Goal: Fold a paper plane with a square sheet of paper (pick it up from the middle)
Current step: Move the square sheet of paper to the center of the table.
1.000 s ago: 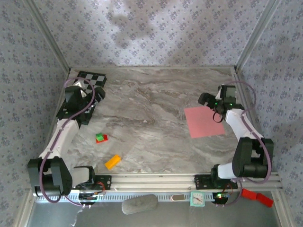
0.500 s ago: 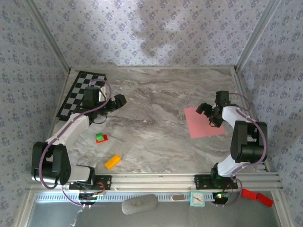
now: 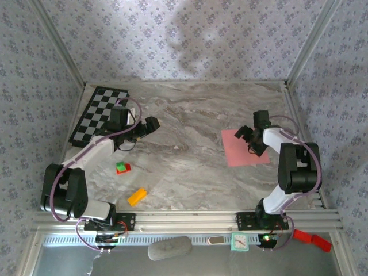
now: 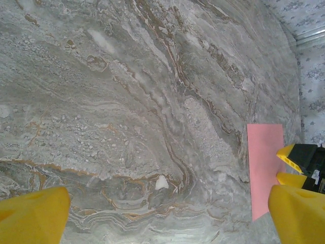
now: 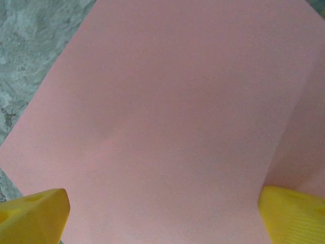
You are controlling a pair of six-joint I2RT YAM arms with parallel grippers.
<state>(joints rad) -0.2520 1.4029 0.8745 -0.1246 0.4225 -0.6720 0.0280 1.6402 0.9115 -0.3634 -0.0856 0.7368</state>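
The square sheet of paper [image 3: 241, 154] is salmon pink and lies flat and uncreased on the marble table at the right. My right gripper [image 3: 250, 141] hangs open just over the sheet's far half, its yellow fingertips [image 5: 33, 213] spread wide over the paper [image 5: 167, 117] with nothing between them. My left gripper [image 3: 144, 130] is open over bare marble at the left centre, far from the sheet. In the left wrist view the gripper [image 4: 165, 218] looks across at the sheet [image 4: 264, 168] and the right gripper's yellow fingers [image 4: 290, 155]. The paper plane is out of view.
A black-and-white checkerboard [image 3: 95, 118] lies at the far left. A red-and-green block [image 3: 122, 168] and an orange block [image 3: 137, 196] sit near the left front. Patterned walls close in three sides, and a metal rail [image 3: 190, 218] runs along the near edge.
The left arm swung off the checkerboard towards the table's middle. The right gripper moved left and down over the sheet. Both stayed open.
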